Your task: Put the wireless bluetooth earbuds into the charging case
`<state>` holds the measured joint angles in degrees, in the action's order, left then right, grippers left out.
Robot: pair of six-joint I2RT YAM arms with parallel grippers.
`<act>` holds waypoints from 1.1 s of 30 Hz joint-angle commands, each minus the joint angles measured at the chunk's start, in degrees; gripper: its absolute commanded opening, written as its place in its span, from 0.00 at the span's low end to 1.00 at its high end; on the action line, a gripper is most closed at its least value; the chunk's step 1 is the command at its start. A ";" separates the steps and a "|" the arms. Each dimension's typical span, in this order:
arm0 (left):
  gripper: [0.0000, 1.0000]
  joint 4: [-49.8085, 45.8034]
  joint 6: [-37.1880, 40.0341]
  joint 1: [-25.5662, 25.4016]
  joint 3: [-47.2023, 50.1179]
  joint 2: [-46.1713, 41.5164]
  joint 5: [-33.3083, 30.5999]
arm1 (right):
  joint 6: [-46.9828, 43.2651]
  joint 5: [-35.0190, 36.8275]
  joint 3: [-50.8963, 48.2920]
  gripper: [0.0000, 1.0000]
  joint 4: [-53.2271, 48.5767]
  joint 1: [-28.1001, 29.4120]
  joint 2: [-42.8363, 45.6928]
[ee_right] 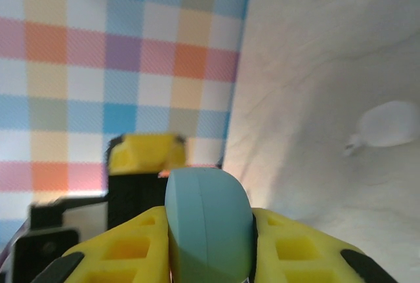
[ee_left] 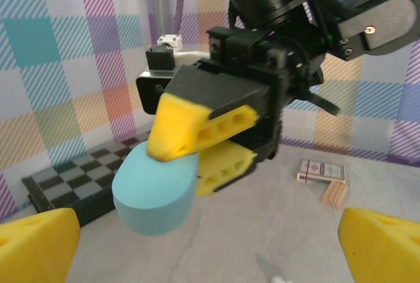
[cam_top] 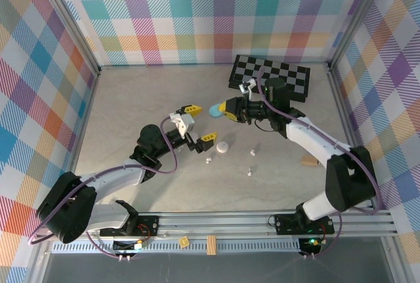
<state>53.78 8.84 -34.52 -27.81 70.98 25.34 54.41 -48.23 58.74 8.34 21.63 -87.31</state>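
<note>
The right end effector (cam_top: 228,108) pinches a light blue charging case (cam_top: 215,109) above the bench (cam_top: 131,112) at frame centre. The left end effector (cam_top: 193,127) stands spread nearby. Tiny earbuds (cam_top: 251,152) lie loose lower centre, apparently none inserted yet.

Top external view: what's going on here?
The right gripper is shut on a light blue charging case, holding it off the table in front of the left gripper, which stands open and empty. A white case and a few tiny white earbuds lie loose on the table between the arms. No earbud is in either gripper yet.
</note>
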 commanded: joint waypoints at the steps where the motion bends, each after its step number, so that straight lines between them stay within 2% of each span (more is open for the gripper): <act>1: 1.00 -3.08 -0.18 -0.63 1.93 -2.23 -2.10 | -8.45 3.38 3.38 0.22 -5.12 -2.49 -5.87; 10: 1.00 -10.81 -0.19 -0.61 5.11 -8.24 -5.57 | -14.25 8.45 14.54 0.23 -6.96 -5.10 -26.24; 19: 1.00 -26.39 0.88 -0.56 2.08 -10.14 -15.34 | -17.16 15.03 21.68 0.27 -11.87 -5.34 -36.27; 21: 1.00 -30.97 1.67 -0.55 0.17 -9.82 -17.78 | -18.32 16.57 22.33 0.33 -13.50 -5.36 -36.44; 27: 1.00 -46.58 4.90 -0.55 -8.19 -5.42 -25.15 | -21.66 20.69 21.65 0.59 -17.80 -6.07 -32.13; 33: 1.00 -61.03 7.11 -0.37 -17.58 1.95 -33.27 | -26.37 25.27 17.75 0.74 -21.82 -6.55 -23.70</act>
<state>3.64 13.69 -34.52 -41.82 70.85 -2.35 32.25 -25.91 77.97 -9.72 15.51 -116.31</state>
